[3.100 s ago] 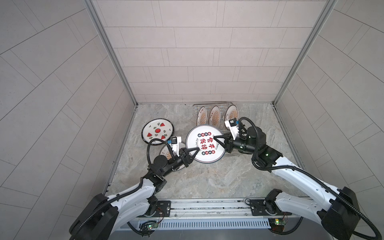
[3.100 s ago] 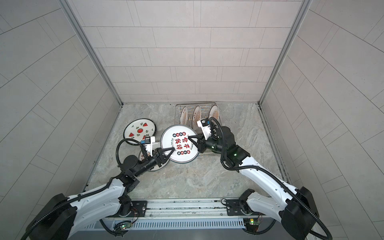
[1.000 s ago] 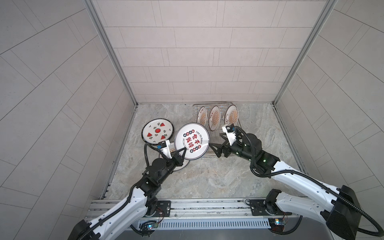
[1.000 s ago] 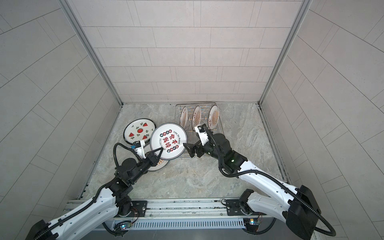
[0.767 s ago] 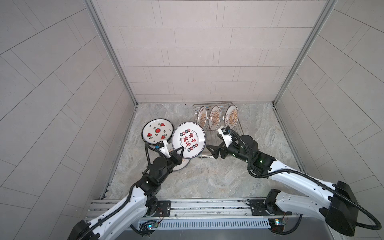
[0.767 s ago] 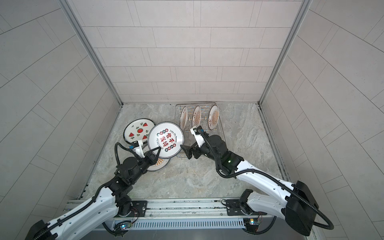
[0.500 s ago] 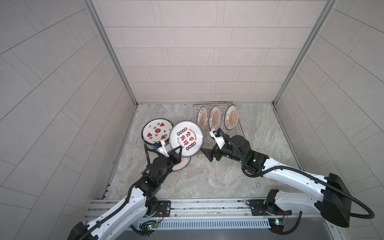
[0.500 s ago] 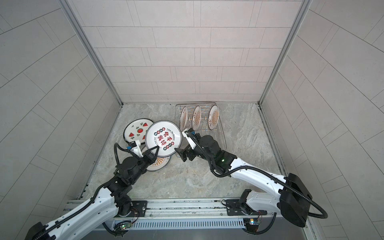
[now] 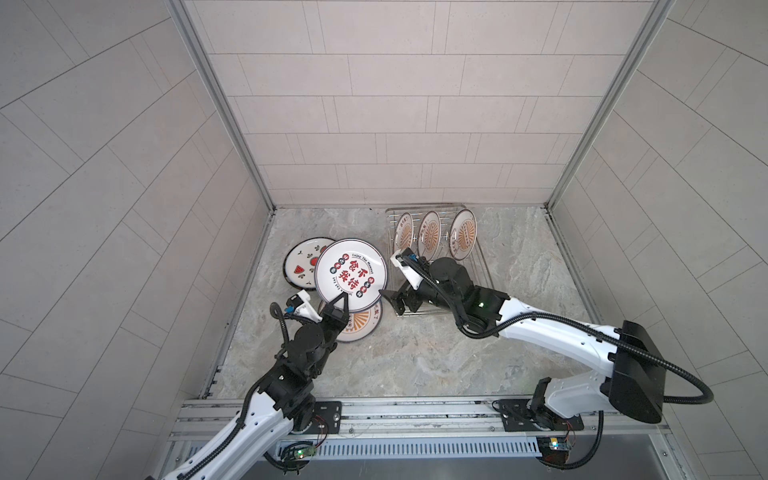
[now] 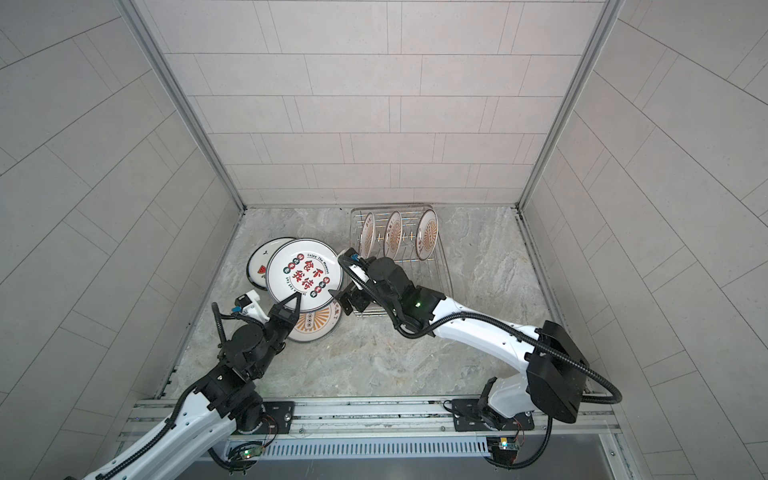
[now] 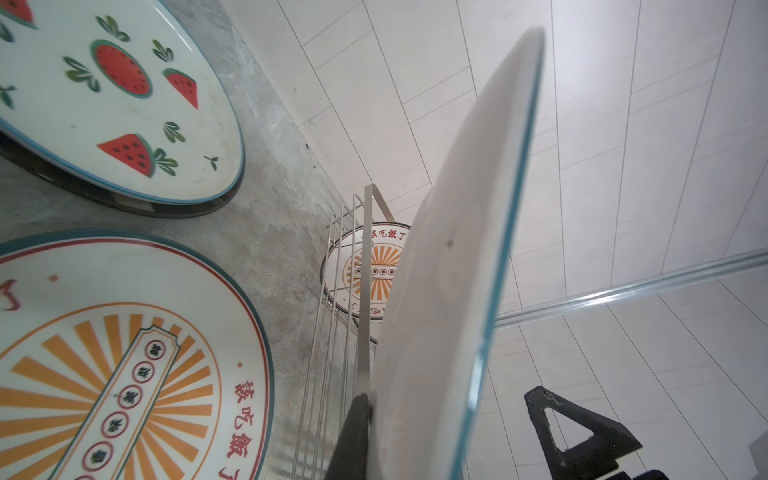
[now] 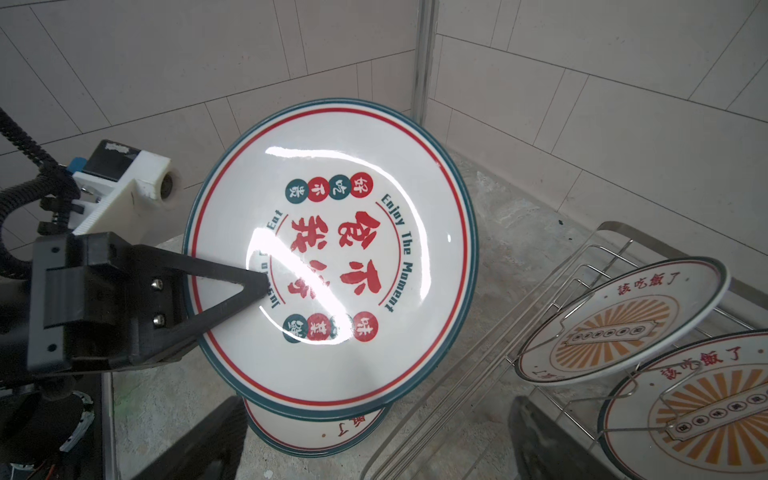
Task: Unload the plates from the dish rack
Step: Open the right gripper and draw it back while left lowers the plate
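Pinching rim of big plate w/ left gripper, tilted, just above sunburst plate. Right gripper spread wide, empty, beside it. Three small plates upright in rack beyond. Thin edge grip: could pivot, slip, clack onto plate below.

Your pale tiled booth
Three light tiled walls surround you, joined by metal corner posts; the worktop is grey marbled stone, evenly lit, with a rail along its near edge.
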Tool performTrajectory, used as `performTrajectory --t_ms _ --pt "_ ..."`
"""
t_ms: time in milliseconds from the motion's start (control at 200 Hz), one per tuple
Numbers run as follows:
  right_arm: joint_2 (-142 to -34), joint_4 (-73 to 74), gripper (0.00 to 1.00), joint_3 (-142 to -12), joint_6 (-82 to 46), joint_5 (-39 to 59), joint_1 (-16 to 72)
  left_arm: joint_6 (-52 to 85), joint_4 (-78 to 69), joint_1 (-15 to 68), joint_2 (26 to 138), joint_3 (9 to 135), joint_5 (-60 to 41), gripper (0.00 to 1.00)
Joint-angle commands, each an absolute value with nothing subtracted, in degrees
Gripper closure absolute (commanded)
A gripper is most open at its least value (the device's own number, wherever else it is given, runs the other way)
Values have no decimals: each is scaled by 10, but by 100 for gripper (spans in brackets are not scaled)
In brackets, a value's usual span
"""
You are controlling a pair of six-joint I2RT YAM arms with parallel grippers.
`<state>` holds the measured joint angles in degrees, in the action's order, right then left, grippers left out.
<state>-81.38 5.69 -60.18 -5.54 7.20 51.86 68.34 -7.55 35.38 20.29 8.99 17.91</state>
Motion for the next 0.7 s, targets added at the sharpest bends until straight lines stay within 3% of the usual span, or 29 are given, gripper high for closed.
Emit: performTrajectory --t_ms 0,305,696 --pt "-832 33 0 -629 -41 66 523 740 62 352 162 118 250 100" --pt "-899 -6 0 -699 -46 81 533 820 213 351 135 146 251 100" --pt "-957 -34 0 -753 -56 84 542 862 243 351 165 147 223 100"
